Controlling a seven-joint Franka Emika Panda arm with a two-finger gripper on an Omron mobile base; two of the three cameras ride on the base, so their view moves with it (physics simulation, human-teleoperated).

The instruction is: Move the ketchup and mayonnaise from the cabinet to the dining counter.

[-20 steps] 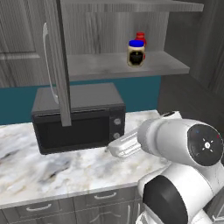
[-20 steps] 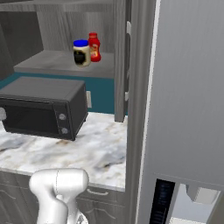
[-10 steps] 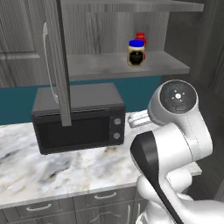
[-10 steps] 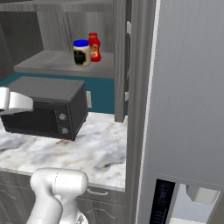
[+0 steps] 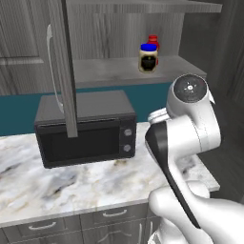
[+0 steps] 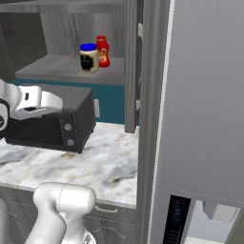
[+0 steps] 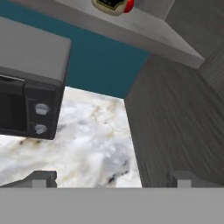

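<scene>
Gripper wide open, holding nothing, above the marble counter right of the microwave. Mayonnaise and ketchup side by side on the open cabinet shelf, above the microwave.

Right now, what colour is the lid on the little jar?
Bright blue. The mayonnaise lid shows best in the right base view.

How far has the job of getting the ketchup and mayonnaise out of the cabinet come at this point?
Done: the cabinet door stands open. In hand: nothing; the gripper is open over the marble counter by the microwave. Left: the mayonnaise and the ketchup both sit on the shelf, and neither has gone to the dining counter.
</scene>
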